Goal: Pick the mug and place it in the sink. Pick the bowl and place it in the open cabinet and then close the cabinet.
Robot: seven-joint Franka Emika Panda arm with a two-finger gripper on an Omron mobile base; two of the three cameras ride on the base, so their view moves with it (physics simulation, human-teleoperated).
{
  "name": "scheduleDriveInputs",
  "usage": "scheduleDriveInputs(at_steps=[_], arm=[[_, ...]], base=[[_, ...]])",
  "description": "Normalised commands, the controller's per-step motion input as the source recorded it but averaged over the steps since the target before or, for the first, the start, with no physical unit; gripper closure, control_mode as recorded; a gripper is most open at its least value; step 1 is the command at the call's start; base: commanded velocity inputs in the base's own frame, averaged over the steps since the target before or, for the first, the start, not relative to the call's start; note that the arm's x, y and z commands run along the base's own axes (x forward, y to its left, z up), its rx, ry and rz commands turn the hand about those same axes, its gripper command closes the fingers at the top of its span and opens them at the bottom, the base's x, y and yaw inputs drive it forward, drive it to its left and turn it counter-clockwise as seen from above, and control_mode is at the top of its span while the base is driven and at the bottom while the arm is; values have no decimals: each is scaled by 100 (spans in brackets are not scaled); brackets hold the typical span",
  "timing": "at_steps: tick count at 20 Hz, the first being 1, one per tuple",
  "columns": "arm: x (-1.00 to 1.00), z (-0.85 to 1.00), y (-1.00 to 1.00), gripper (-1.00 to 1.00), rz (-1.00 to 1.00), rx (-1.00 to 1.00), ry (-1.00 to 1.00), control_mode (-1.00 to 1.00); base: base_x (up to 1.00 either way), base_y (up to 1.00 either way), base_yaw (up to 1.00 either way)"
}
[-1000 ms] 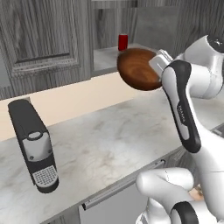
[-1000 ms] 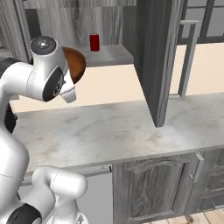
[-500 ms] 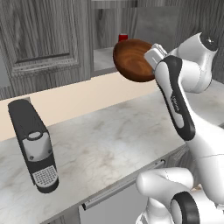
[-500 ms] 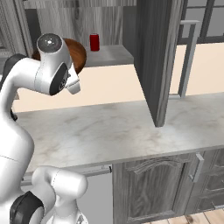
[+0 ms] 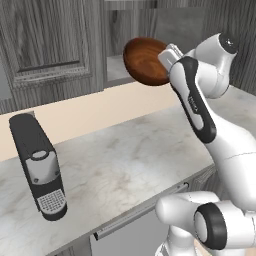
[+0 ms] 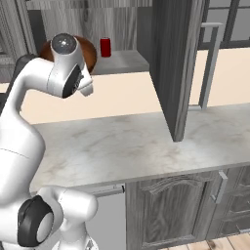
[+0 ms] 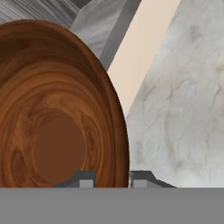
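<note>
While my gripper (image 7: pixel 113 178) pinched the rim of the wide, glossy brown wooden bowl (image 5: pixel 145 61), it hung tilted just before the open grey-brown wall cabinet (image 6: pixel 177 63); rigid and likely slippery, it suited this rim grip.

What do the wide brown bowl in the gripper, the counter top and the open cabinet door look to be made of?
Wide brown bowl: glossy wood, by its swirling grain and sheen; possibly only a wood print.
Grey-white counter top: polished marble or a stone look-alike, by its veining.
Dark grey-brown cabinet door: matte wood-grain panel, with a slim silver bar handle, seemingly metal.
</note>
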Motion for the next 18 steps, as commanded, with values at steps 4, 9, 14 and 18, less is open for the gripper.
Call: scheduleDriveInputs(at_steps=[4,9,14,18], arm=[[39,7,19,100,8,0,0,-100],[39,1,20,100,5,0,0,-100],[47,0,18,100,4,0,0,-100],[52,0,13,100,3,0,0,-100]], base=[[0,0,0],[0,0,0],[0,0,0],[0,0,0]])
